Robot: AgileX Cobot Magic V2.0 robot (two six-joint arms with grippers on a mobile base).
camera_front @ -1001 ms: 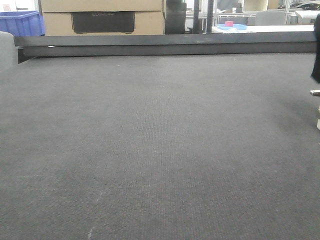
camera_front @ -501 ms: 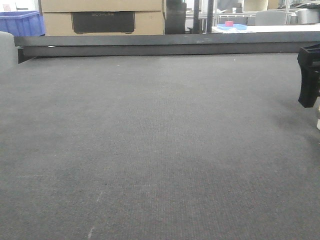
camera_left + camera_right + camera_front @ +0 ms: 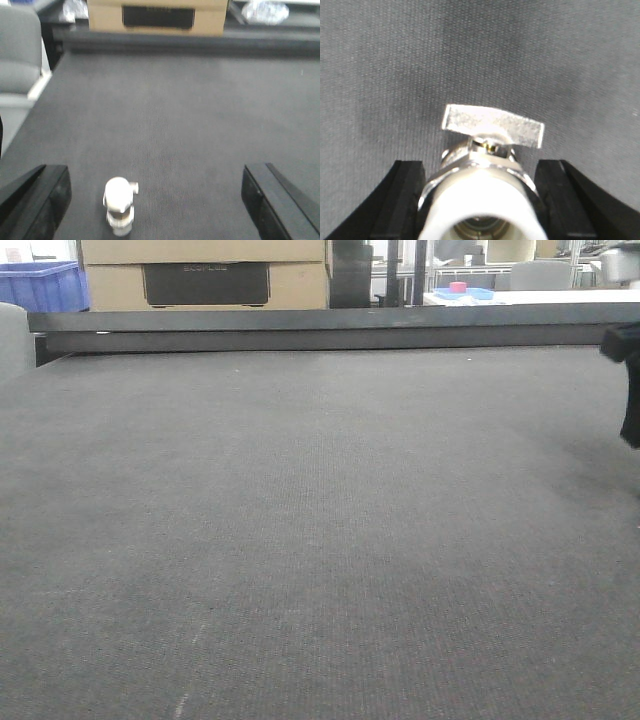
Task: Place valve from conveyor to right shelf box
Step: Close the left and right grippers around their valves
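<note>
my right jaws are closed on the valve [image 3: 482, 175]: a black finger [image 3: 407, 200] sits tight against each side of its round body, white cap toward the camera, the flat handle [image 3: 492, 125] pointing away over the conveyor [image 3: 470, 50]. i cannot tell whether it is off the weave. my left jaws hang spread wide over the conveyor with nothing in them. another small white-capped piece [image 3: 119, 205] stands upright between them, nearer the left finger, touching neither.

i judge this to be the pick-up. to do it well, the squeeze should be even on the round body, since smooth metal can twist or slide. the handle should stay clear of the fingers, and the lift should go straight up before any swing to the right. the shelf box shows behind the conveyor, so i would go slowly near it.
</note>
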